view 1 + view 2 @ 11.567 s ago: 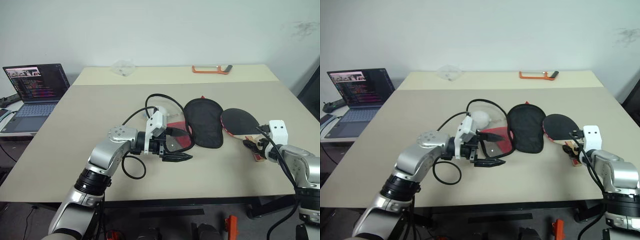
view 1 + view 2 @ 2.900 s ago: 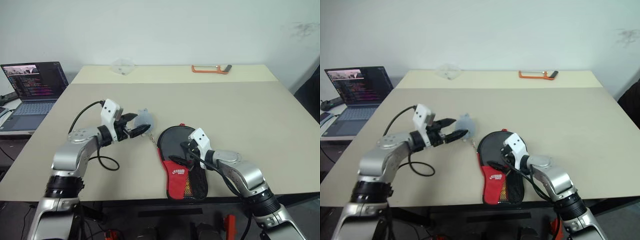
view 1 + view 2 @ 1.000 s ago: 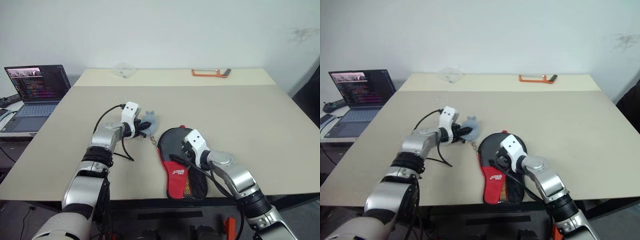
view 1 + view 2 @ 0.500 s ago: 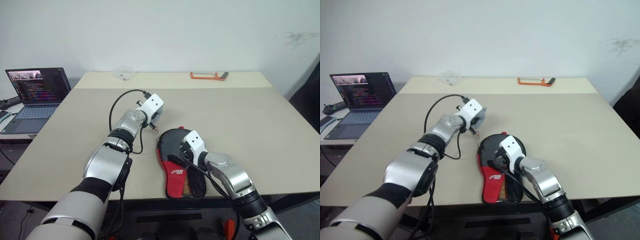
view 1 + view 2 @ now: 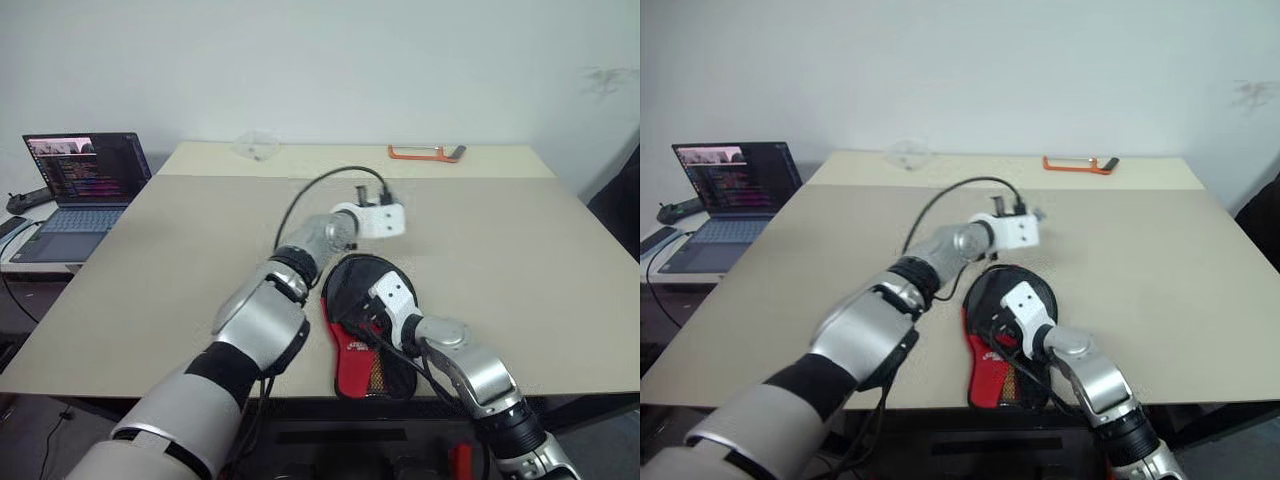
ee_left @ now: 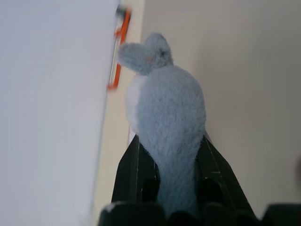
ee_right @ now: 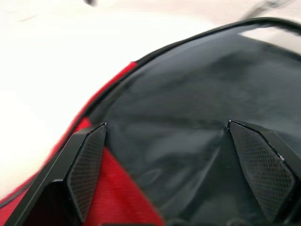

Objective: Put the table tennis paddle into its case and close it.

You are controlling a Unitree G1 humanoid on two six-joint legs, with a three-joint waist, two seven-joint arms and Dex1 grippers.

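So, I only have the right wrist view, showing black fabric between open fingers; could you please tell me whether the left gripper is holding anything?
Observer: Yes. The left gripper is shut on the fuzzy grey-blue tag.
Operator: Thank you. Where is that gripper relative to the case?
Observer: It hovers above the table, just beyond the round black end of the case.
Operator: And which way does the case lie?
Observer: Its red lower part, with the white logo, points toward the table's near edge, and the right gripper sits over the case's middle.
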